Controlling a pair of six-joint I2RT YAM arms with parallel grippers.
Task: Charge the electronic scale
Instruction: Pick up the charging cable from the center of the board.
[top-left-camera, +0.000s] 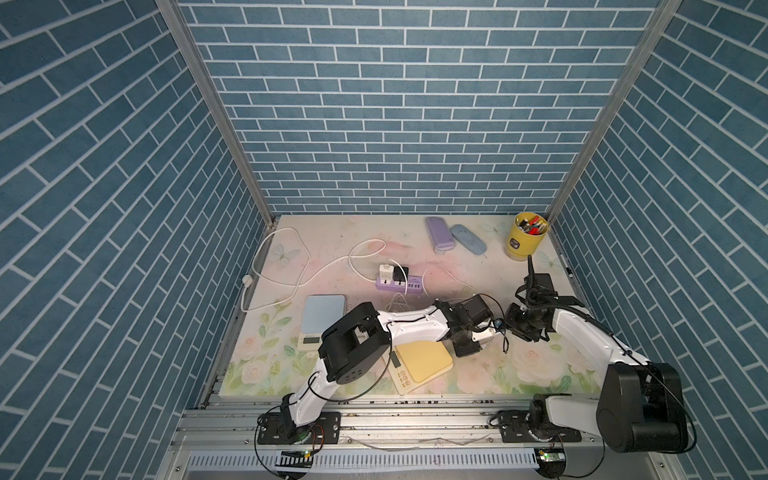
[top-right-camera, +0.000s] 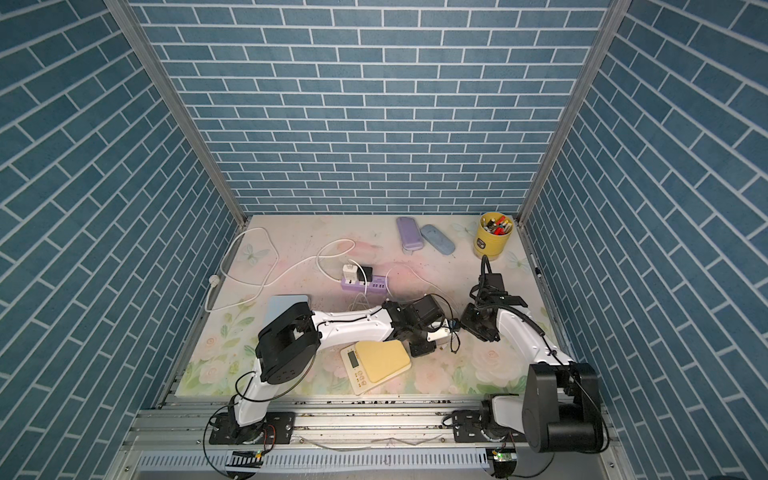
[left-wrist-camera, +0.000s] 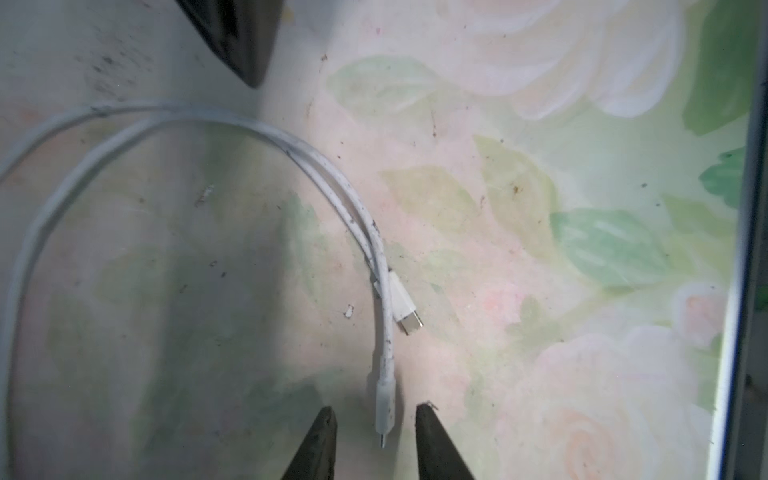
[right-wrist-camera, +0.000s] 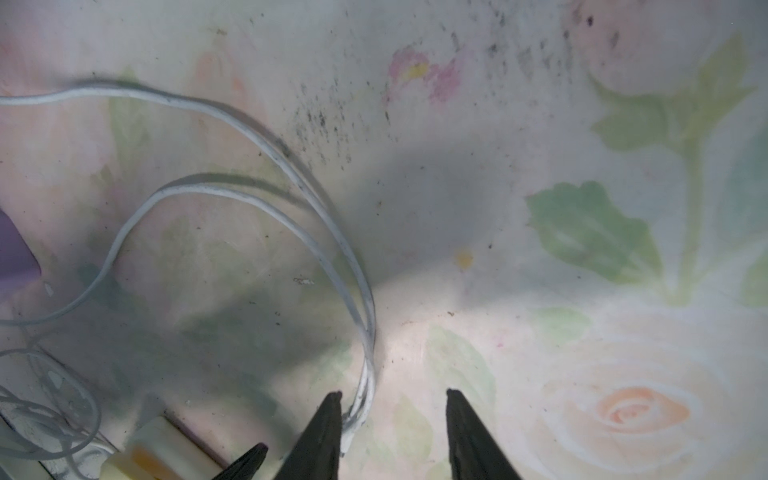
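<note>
While the left gripper (left-wrist-camera: 376, 411) is straddling the plug (left-wrist-camera: 385, 399) just beside the yellow scale (top-left-camera: 423, 360), released, the right gripper (right-wrist-camera: 394, 395) is hanging near that scale, also released and empty. Plug pickup is seemingly beginning; a square pinch is looking necessary next.

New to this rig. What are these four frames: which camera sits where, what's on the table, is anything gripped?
Two white-and-black robot arms are bolted at the table's near edge: the left arm and the right arm. Each ends in a two-finger pincer. The two wide pictures come from one stereo camera overhead. The two close-ups come from cameras on the wrists, looking past the fingers. On the floral table lie a yellow scale, a blue scale, a purple power strip, loose white cables, a purple case, a blue case and a pen cup. Nothing is gripped: the left pincer stands open around a cable plug, and the right pincer is open too.
</note>
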